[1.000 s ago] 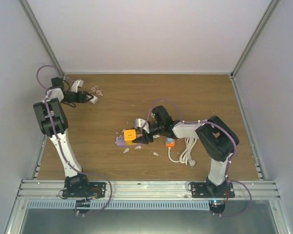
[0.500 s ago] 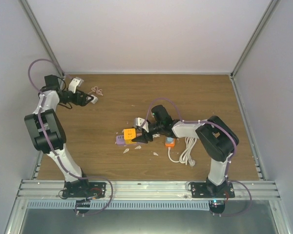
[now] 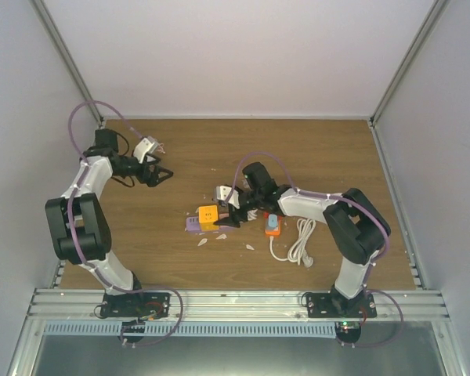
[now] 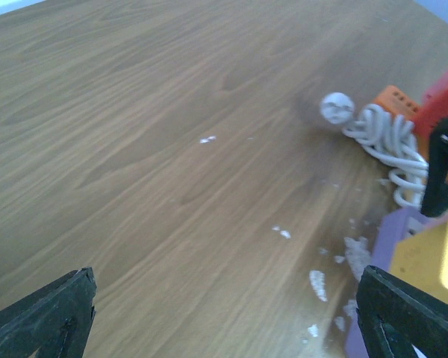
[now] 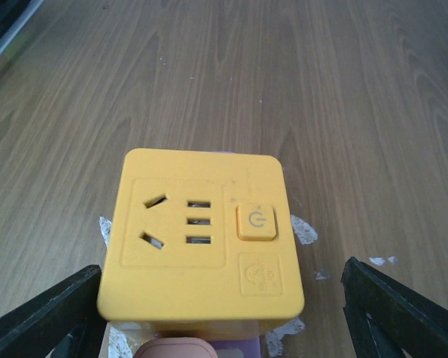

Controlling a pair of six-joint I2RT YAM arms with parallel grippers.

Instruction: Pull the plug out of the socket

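Right fingers spread wide, one either side of the yellow socket cube; left fingers wide too, table between them, cube off to their right

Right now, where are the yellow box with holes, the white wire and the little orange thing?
yellow box (image 5: 201,231), right wrist view, middle of its top face.
white wire (image 3: 303,241), top view, on the coiled loops.
orange thing (image 3: 272,226), top view, its top.

yellow plug, purple socket
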